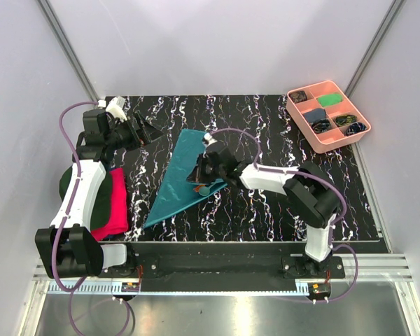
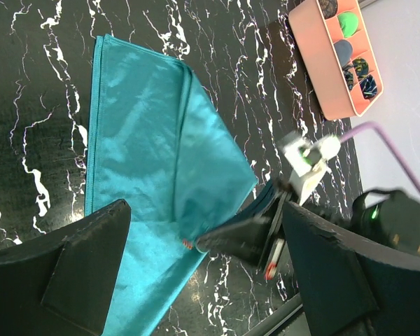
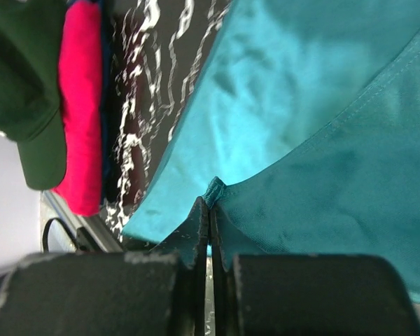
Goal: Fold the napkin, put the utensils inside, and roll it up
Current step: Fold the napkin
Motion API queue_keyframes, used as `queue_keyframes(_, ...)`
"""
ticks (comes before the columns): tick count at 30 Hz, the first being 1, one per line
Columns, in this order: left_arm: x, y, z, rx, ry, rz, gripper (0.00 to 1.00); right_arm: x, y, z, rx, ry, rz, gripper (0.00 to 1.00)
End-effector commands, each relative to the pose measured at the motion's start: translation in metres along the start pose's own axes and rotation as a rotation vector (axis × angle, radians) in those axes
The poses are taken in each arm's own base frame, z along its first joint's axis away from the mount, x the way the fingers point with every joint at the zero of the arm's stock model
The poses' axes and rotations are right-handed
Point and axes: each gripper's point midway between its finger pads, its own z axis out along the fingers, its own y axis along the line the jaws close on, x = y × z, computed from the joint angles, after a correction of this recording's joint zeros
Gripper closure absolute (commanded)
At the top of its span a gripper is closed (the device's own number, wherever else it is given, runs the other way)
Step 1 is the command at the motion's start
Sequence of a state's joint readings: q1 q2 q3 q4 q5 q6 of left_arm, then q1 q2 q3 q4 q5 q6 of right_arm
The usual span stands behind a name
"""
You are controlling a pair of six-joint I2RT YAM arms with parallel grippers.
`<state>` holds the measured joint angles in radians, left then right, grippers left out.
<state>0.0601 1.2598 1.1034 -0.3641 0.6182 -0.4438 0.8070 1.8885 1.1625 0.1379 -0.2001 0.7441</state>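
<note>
Closest up, the right gripper (image 3: 208, 210) had its two black fingers squeezed tight together, pinching a stitched corner of the soft teal square cloth napkin (image 3: 287, 98). The rest of it, folded into a triangle, lay flat on the black white-veined table top (image 1: 266, 210) out beyond the fingertips. Right under those fingers we spotted a small orange bit and a rounded teal end. They looked like the slim plastic utensils (image 1: 200, 188), mostly hidden, so we couldn't say for sure. The left gripper (image 1: 152, 131) hung with fingers spread wide, gripping nothing, napkin below and ahead of them. A bright pink-red cloth (image 3: 80, 105) and dark green cap (image 3: 28, 84) sat off beside the right fingers.
</note>
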Motion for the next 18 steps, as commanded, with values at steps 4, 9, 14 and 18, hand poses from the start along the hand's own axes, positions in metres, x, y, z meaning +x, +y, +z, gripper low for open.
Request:
queue_keyframes(4,-0.011,-0.013,-0.004,0.054,-0.041,0.041,0.08,0.015,0.047,0.02,-0.093,0.002,-0.012,1.0)
queue_keyframes(9,-0.01,-0.014,-0.003,0.056,-0.039,0.04,0.08,0.031,0.053,0.027,-0.104,0.041,-0.01,1.0)
queue_keyframes(14,-0.01,-0.014,-0.004,0.058,-0.04,0.041,0.08,0.042,0.051,0.029,-0.09,0.061,-0.02,0.98)
queue_keyframes(18,-0.01,-0.014,-0.004,0.056,-0.039,0.04,0.08,0.047,0.052,0.024,-0.093,0.07,-0.042,0.83)
